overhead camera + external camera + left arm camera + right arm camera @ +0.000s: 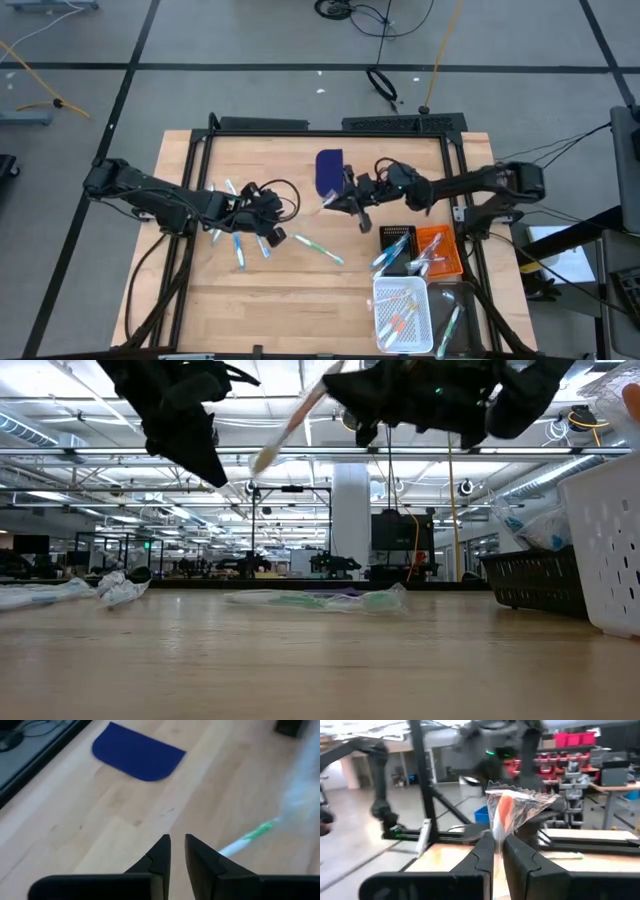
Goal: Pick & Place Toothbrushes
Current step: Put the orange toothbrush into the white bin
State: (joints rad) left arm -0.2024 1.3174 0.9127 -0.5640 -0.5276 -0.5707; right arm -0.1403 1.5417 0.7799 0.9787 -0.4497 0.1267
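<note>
High view, my right claw (335, 203): it hangs above the middle of the desk (300, 300), near the far edge and just beside the dark blue flat piece (329, 169); it is clenched on a wrapped toothbrush (328, 202).
High view, my left claw (272, 232): it is over the left half of the desk, above a small group of loose toothbrushes (238, 248).
High view, other toothbrushes: one green and white toothbrush (318, 248) lies alone near the middle of the desk; more of them lie in the white basket (403, 318), the orange tray (440, 252) and the black basket (395, 243) at the near right corner.
Low view: the held toothbrush (292, 420) is tilted in the air, well above the desk; the green one in its clear wrapper (320, 598) lies flat on the wood.
Left wrist view: my two fingers (159, 857) stand a little apart with only a narrow gap, and nothing is between them; the green toothbrush (247, 837) lies on the desk just beside them, and the blue piece (136, 758) is farther on.
Right wrist view: my fingers (485, 852) are pressed on the clear wrapper, with an orange toothbrush (504, 811) inside it standing up from them.
</note>
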